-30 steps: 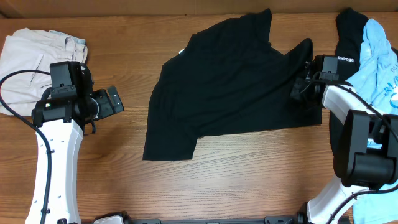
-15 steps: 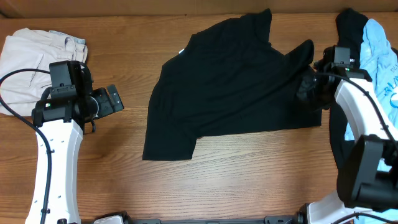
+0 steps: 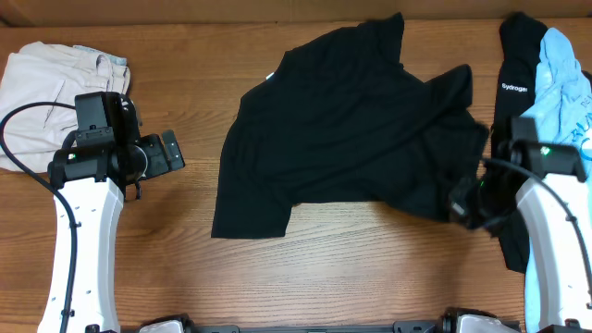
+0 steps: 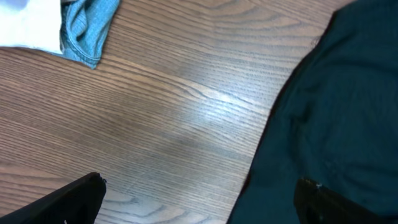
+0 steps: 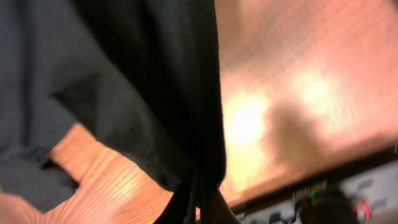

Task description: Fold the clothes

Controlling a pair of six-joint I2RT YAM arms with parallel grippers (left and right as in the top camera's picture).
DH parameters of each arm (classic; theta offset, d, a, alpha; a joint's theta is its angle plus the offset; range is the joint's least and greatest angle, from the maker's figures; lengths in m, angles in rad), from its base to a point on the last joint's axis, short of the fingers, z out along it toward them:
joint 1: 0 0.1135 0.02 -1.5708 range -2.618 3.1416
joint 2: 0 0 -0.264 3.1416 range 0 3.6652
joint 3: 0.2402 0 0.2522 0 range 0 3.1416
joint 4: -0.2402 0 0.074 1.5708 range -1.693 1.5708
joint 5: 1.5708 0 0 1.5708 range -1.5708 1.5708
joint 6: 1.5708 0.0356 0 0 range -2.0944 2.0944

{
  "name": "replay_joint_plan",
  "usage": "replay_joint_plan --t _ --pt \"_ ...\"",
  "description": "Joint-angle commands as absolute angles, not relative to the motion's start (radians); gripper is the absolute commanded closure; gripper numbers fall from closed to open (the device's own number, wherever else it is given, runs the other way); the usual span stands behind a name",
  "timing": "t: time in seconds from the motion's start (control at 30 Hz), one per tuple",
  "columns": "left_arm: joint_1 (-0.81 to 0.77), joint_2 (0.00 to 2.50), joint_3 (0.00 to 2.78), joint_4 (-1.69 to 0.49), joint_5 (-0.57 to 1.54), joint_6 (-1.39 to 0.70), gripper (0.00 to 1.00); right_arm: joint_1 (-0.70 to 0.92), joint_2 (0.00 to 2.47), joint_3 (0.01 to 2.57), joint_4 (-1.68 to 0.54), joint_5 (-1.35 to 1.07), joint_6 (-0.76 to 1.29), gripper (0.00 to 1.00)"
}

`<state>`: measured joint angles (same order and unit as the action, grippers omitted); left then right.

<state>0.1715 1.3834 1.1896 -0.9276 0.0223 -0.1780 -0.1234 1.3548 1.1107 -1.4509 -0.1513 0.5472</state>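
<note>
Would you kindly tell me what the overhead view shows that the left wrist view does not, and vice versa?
Only overhead: the whole black T-shirt, the right gripper shut on its edge, a lettered black garment and a light-blue T-shirt. Only left wrist: nothing. Both: part of the T-shirt, part of the blue-hemmed beige garment, the wooden table, and the open left gripper, clear of the fabric.
</note>
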Motion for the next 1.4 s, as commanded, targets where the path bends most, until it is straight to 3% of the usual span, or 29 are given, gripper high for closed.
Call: replay_joint_plan --t 0.0,0.17,0.27,0.37,0.4,0.5,0.53,0.63,0.93,1.37 --pt "0.170 1.386 1.187 -0.929 0.015 -0.126 0.00 -0.106 1.299 0.982 -1.455 -0.143 0.745 0.96" --pt "0.170 1.386 1.187 -0.918 0.016 -0.118 0.00 -0.106 1.264 0.894 -1.453 -0.116 0.785 0.96" --pt "0.169 1.386 1.187 -0.902 0.043 -0.073 0.00 -0.106 1.264 0.906 -1.433 -0.141 0.675 0.86" --pt "0.169 1.398 1.187 -0.859 0.089 -0.033 0.00 -0.106 1.264 0.962 -1.408 -0.193 0.556 0.57" --pt "0.168 1.406 1.187 -0.844 0.105 -0.024 0.00 -0.106 1.264 0.977 -1.408 -0.193 0.552 0.52" --pt "0.160 1.460 1.187 -0.765 0.167 -0.014 0.00 -0.106 1.264 1.076 -1.421 -0.204 0.540 0.20" --pt "0.147 1.485 1.187 -0.730 0.214 0.008 0.00 -0.106 1.264 1.105 -1.421 -0.204 0.540 0.13" --pt "0.076 1.567 1.187 -0.637 0.348 0.147 0.00 -0.106 1.264 1.191 -1.406 -0.204 0.502 0.12" --pt "-0.158 1.828 1.189 -0.468 0.208 0.202 0.00 -0.106 1.264 1.261 -1.319 -0.203 0.414 0.09" --pt "-0.204 1.980 1.189 -0.356 0.099 0.157 0.00 -0.106 1.266 1.260 -1.251 -0.192 0.392 0.10"
